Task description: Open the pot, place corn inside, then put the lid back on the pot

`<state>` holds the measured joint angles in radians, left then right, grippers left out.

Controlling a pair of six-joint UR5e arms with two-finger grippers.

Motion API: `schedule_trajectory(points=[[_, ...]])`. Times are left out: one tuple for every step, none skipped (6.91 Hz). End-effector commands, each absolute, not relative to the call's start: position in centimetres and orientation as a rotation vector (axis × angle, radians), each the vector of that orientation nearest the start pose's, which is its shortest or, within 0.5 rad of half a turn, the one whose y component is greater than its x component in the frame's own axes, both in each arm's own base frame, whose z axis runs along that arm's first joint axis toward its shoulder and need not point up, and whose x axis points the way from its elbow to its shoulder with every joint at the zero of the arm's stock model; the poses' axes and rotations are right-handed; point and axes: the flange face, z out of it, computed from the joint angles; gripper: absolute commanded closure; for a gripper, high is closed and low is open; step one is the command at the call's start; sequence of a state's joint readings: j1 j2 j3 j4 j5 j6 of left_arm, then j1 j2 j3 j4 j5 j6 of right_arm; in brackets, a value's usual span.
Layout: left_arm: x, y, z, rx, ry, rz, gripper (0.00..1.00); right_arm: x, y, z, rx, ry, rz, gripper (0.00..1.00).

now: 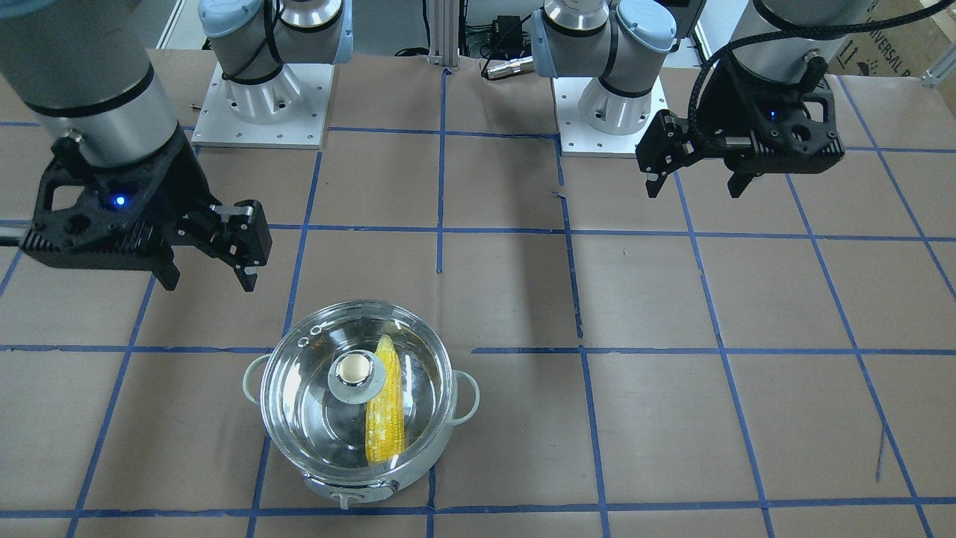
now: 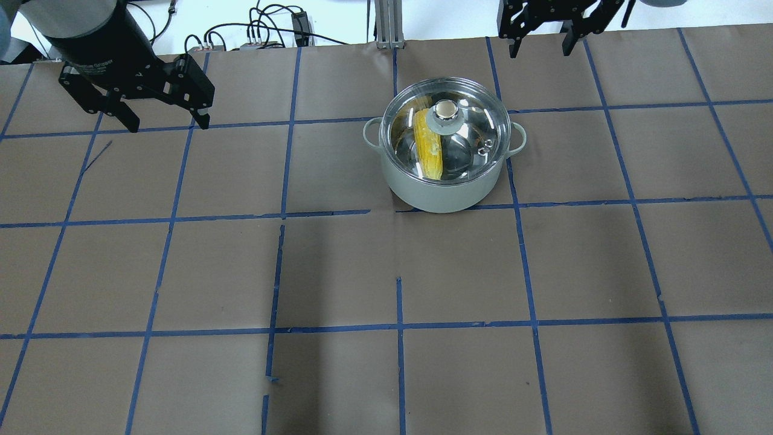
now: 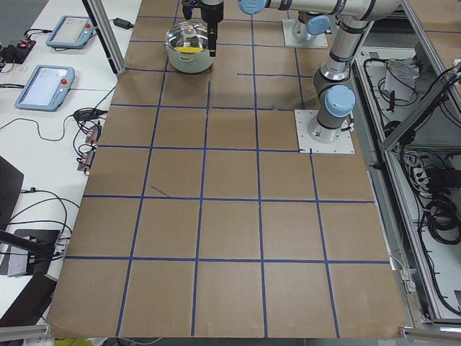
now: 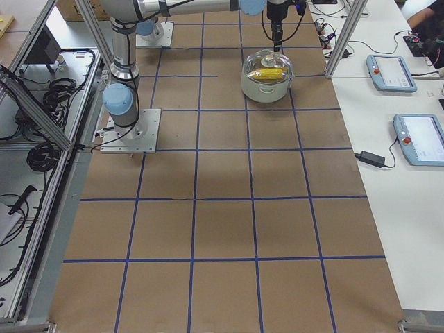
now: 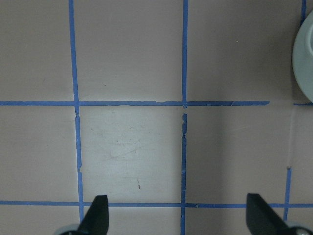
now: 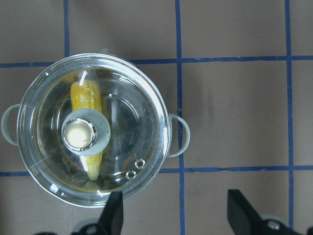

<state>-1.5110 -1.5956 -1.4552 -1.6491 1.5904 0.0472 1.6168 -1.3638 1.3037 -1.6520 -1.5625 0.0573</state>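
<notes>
Spanning the whole workspace, the table [image 2: 423, 374] supported all items. The pot [image 2: 444, 196] stood upright on it, slightly to the robot's right of centre and toward the operators' side. The lid [image 2: 477, 121] sat closed on the pot rim. The left gripper [image 2: 169, 127] hung released and empty above the table, well apart from the pot. The right gripper [image 2: 540, 53] hung released and empty near the pot, not touching it. The corn [image 2: 427, 148] lay flat inside the pot, under the lid.
</notes>
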Motion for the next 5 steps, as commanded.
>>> schedule_trajectory(points=[[-10.1,-50.8,52.4,-0.019,3.124,-0.013,0.0,16.2,-55.8,52.1,0.012,3.11,-0.201,0.01],[-10.2,-50.6,52.4,-0.019,3.126,-0.013,0.0,16.0,-54.1,52.8,0.011,3.119,-0.186,0.01],[-10.2,-50.5,52.3,-0.019,3.126,-0.011,0.0,16.0,-52.7,52.2,0.011,3.121,-0.162,0.01],[-10.2,-50.5,52.4,-0.019,3.126,-0.013,0.0,15.9,-52.1,51.2,0.002,3.127,-0.132,0.01],[-10.2,-50.5,52.3,-0.019,3.126,-0.011,0.0,15.9,-51.8,50.9,0.0,3.13,-0.11,0.01]])
